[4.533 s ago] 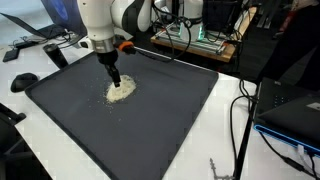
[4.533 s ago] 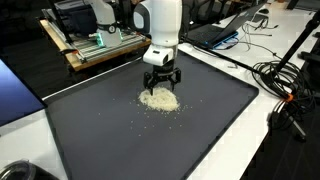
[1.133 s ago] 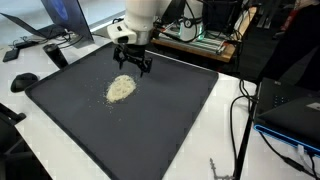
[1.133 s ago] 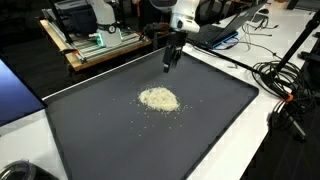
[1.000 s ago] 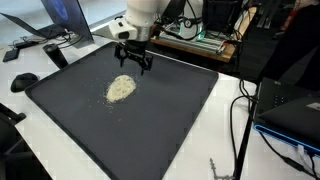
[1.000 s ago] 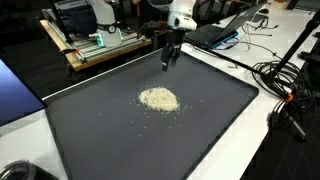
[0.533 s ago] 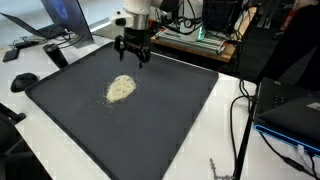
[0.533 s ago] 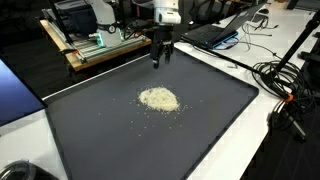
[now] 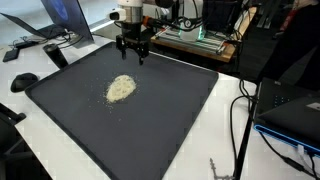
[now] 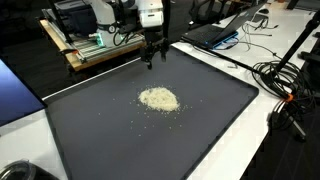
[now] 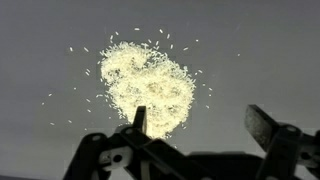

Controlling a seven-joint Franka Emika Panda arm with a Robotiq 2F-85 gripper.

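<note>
Your pincer point(image 9: 134, 58), jaws apart and empty, has risen off the grain pile point(image 9: 121, 88) and hangs well behind it; nothing carried away.

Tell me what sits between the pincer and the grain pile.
Between the pincer and the grain pile lies only bare dark mat, as both exterior views show.
</note>
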